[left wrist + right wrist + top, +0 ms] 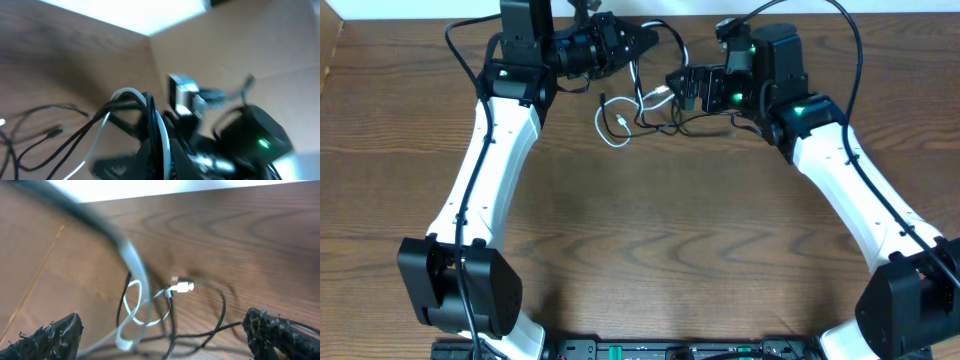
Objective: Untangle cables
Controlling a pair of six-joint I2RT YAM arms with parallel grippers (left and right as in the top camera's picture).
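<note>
The white cable (611, 124) and the black cable (665, 122) lie tangled at the back of the table between the two arms. My left gripper (642, 41) is shut on both cables, lifting strands off the wood. In the left wrist view the white cable (161, 131) and black cable (148, 120) run side by side through the left gripper (159, 156). My right gripper (677, 89) stands wide open just right of the tangle. Its fingers (49, 335) flank the white loop (131, 311) and the black cable (220, 306) without touching; a white plug (183, 286) lies beyond the right gripper (165, 337).
The wooden table (650, 240) stretches toward the front. Thicker black arm cables (840, 20) arch over the back edge near the right arm. The right arm's body with a green light (262, 144) sits close to the left gripper.
</note>
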